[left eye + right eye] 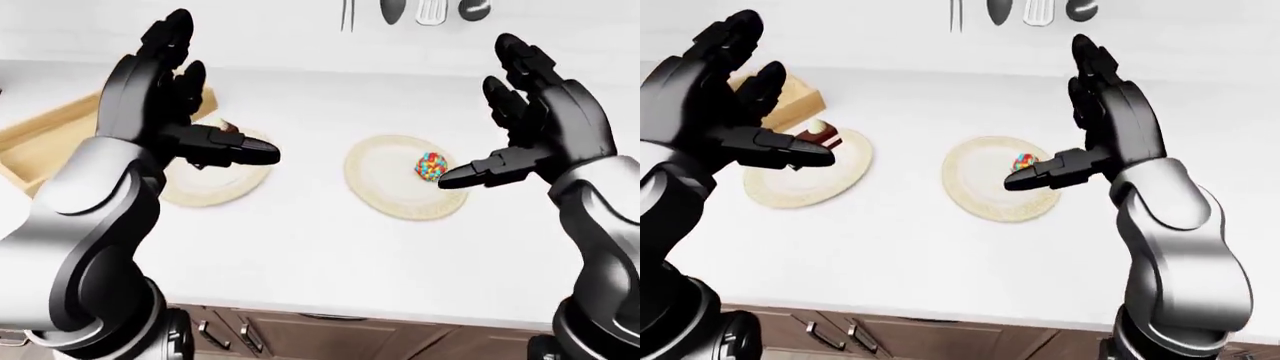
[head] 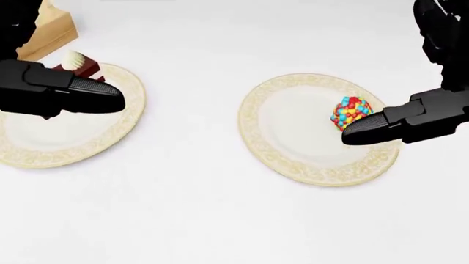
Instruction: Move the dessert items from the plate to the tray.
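Judging from how things lie, nothing has been moved yet: both desserts sit on their plates and the wooden tray [image 1: 45,139] at the left edge of the left-eye view shows no dessert on the part that is visible.

A ball covered in coloured sprinkles [image 2: 351,111] rests on the right plate [image 2: 290,148], toward its right side. A slice of chocolate cake with a cream dollop [image 1: 820,135] sits on the left plate [image 1: 805,187], at the edge nearest the tray. Both plates stand well apart on the white desk [image 1: 300,247].

The left robot hand [image 1: 175,112] hovers above the left plate with fingers spread and thumb pointing right, holding nothing. The right robot hand [image 1: 1095,120] hangs over the right plate's right side, fingers likewise apart and upright, its thumb tip just beside the sprinkle ball in the head view; whether it touches cannot be told.

Both transfers are still to be done: each dessert needs grasping, lifting and carrying leftward to the tray. The cake is nearest to it; the ball has the longer trip across the desk.
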